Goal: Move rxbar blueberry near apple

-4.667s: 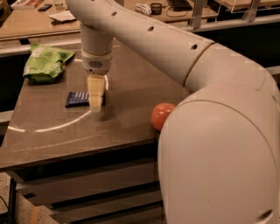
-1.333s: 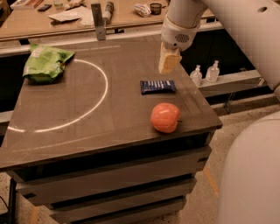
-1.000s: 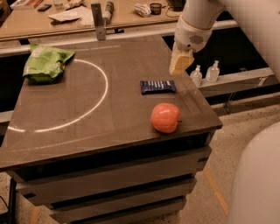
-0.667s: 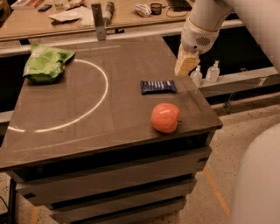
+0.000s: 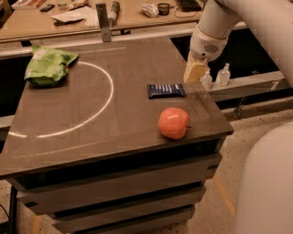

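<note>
The rxbar blueberry (image 5: 166, 90) is a dark navy wrapper with pale lettering. It lies flat on the brown table (image 5: 114, 119) toward the right side. The red-orange apple (image 5: 173, 123) sits just in front of it near the table's right front corner, a short gap apart. My gripper (image 5: 195, 71) hangs above the table's right edge, up and to the right of the bar. It holds nothing and touches neither thing.
A green chip bag (image 5: 48, 65) lies at the table's far left. A white arc of light is reflected on the tabletop (image 5: 105, 98). Two small clear bottles (image 5: 223, 75) stand on a ledge right of the table. A cluttered bench (image 5: 105, 13) runs behind.
The bar went from the table's left-middle to beside the apple. Since then my gripper has drifted right and away from the bar, toward the table's right edge.
</note>
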Tool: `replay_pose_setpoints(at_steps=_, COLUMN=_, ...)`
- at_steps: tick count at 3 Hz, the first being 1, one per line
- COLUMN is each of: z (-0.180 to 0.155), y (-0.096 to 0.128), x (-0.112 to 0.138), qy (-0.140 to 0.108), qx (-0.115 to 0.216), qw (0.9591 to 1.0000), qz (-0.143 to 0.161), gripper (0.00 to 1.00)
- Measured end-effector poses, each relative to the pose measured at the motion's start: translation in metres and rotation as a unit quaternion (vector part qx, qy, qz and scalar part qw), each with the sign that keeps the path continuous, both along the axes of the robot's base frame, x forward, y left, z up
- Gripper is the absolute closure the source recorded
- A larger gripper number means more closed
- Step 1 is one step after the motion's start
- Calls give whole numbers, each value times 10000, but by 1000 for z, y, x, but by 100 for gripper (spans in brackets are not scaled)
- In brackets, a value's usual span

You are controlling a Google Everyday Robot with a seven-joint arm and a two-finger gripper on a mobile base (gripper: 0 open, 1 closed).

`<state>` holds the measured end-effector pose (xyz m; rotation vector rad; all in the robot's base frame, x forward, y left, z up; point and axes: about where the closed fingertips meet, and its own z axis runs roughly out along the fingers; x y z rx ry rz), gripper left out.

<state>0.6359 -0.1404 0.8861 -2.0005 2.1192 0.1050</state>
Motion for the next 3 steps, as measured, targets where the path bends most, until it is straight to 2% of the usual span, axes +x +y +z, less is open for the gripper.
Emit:
replay_pose_setpoints(at_steps=1, z=-7, y=10, x=4, qy=6, qx=111, qw=9999, qz=-50, gripper=12)
replay_pose_setpoints(at_steps=2, z=-11, y=25, x=5, qy=12, qx=256, qw=9997, qz=-58, gripper=0)
replay_pose_setpoints(at_steps=3, z=-24, y=43, x=4, qy=135, qx=357, qw=9993, qz=-16, gripper=0)
